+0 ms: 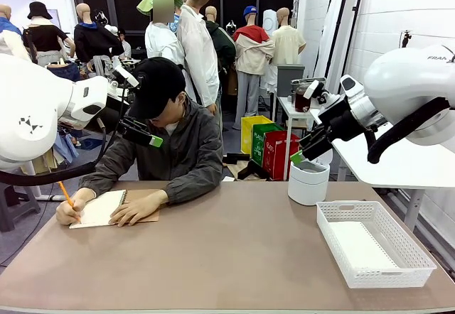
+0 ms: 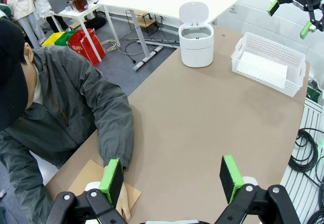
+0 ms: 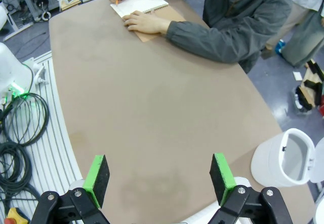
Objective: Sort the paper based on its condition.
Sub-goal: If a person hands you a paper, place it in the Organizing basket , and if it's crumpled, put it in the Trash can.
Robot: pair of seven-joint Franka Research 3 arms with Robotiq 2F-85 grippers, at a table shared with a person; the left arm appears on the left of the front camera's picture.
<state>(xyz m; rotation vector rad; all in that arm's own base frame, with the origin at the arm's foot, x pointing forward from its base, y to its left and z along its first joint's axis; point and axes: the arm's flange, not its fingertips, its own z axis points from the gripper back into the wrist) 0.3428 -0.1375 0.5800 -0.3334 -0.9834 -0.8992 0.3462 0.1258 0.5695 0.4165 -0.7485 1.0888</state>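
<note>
Left end effector (image 2: 170, 171) released and empty above the counter (image 2: 202, 117), right end effector (image 3: 159, 167) likewise released and empty, paper (image 1: 359, 246) lying flat in the white basket (image 1: 355, 204) on the robot's right, person (image 1: 181, 150) writing in a notebook (image 1: 99, 207) on the left.

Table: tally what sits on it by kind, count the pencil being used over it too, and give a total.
White basket: 1
White lidded bin: 1
Paper stack in the basket: 1
Spiral notebook: 1
Orange pencil: 1
Total: 5
</note>
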